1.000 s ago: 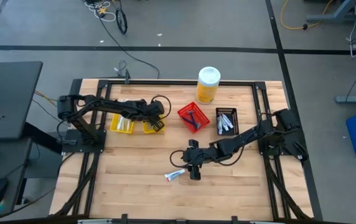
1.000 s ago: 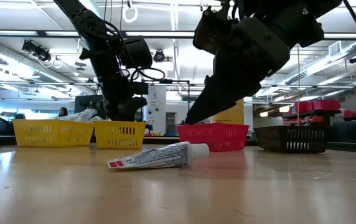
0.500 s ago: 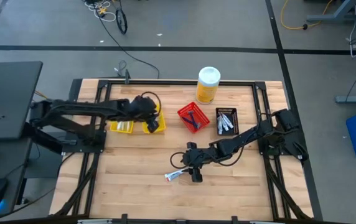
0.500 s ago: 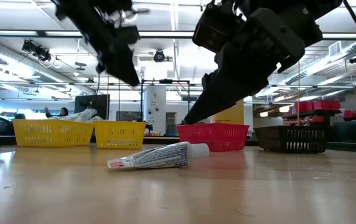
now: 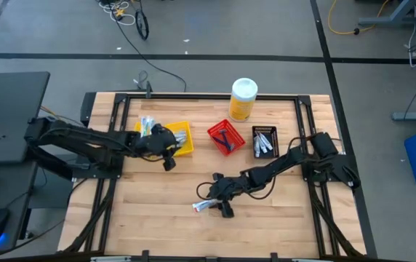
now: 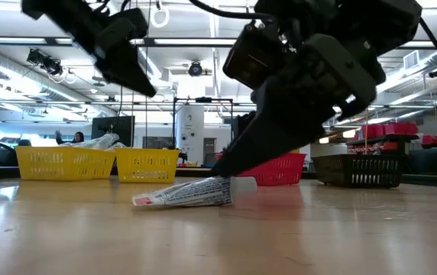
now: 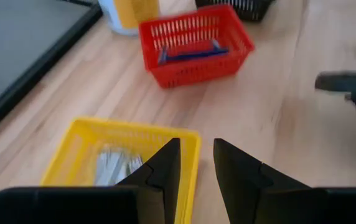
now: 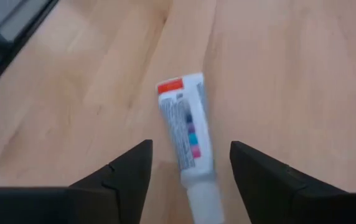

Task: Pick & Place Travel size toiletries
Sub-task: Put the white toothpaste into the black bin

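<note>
A small white toothpaste tube [image 5: 204, 206] lies flat on the wood near the table's middle. In the low view the tube [image 6: 188, 194] rests on its side, with its cap toward the red bin. My right gripper [image 5: 223, 207] is low over it and open. In the right wrist view its fingers [image 8: 189, 158] stand on either side of the tube's cap end [image 8: 204, 198], with a clear gap on both sides. My left gripper [image 5: 167, 160] hovers off the near side of the yellow bins, slightly open [image 7: 196, 155] and empty.
Two yellow bins [image 5: 180, 138] hold packets at the far left. A red bin [image 5: 225, 137] holds dark blue razors, and a black bin [image 5: 265, 140] holds several items. A tall yellow canister [image 5: 243, 98] stands at the far edge. Bare wood stretches along the near side.
My left gripper has pulled away from above the yellow bins, toward the table's near edge, and has risen. My right gripper has dropped lower toward the toothpaste tube, so its fingers now flank the cap end. The tube has stayed where it was.
</note>
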`<move>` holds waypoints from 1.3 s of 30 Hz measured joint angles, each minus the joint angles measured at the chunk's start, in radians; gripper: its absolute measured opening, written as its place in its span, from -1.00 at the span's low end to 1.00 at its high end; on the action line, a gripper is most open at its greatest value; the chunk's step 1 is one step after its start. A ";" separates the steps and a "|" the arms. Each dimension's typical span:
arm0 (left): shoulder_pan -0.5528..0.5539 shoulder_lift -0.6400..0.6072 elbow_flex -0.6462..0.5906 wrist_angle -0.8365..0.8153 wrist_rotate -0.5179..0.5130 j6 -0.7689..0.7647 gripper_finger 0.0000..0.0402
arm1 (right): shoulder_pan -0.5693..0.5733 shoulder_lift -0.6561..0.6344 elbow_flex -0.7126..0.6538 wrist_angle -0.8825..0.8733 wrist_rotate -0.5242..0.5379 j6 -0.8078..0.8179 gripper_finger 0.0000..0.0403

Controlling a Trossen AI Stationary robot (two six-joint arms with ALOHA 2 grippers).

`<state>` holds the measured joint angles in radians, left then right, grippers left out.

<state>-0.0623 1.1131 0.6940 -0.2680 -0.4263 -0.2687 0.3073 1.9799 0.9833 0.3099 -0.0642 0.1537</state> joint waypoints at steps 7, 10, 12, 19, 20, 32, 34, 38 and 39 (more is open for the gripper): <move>-0.044 -0.003 -0.099 0.137 0.002 -0.012 -0.48 | -0.008 0.008 0.000 0.005 -0.019 -0.022 0.23; -0.058 -0.003 -0.111 0.155 0.002 -0.025 -0.48 | -0.008 0.008 0.000 0.005 -0.018 -0.024 0.17; -0.067 -0.003 -0.111 0.157 0.001 -0.036 -0.48 | -0.008 0.008 0.000 0.005 -0.018 -0.029 0.11; -0.081 -0.003 -0.111 0.162 0.001 -0.035 -0.48 | -0.008 0.008 0.000 0.004 -0.018 -0.039 -0.06; -0.081 -0.003 -0.111 0.163 0.001 -0.034 -0.48 | -0.008 0.008 0.000 0.004 -0.018 -0.039 -0.06; -0.081 -0.003 -0.111 0.163 0.001 -0.024 -0.48 | -0.008 0.007 0.004 -0.006 -0.018 -0.057 -0.06; -0.081 -0.003 -0.111 0.163 0.001 -0.012 -0.48 | -0.008 0.007 0.023 -0.039 -0.017 -0.065 -0.07; -0.081 -0.003 -0.111 0.163 0.001 -0.012 -0.48 | -0.010 0.006 0.090 -0.152 -0.017 -0.120 -0.07; -0.081 -0.003 -0.111 0.163 0.001 -0.012 -0.48 | -0.013 0.005 0.103 -0.192 -0.017 -0.131 -0.06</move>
<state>-0.1429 1.1103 0.5835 -0.1047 -0.4255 -0.2806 0.2943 1.9854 1.0867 0.1181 -0.0811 0.0231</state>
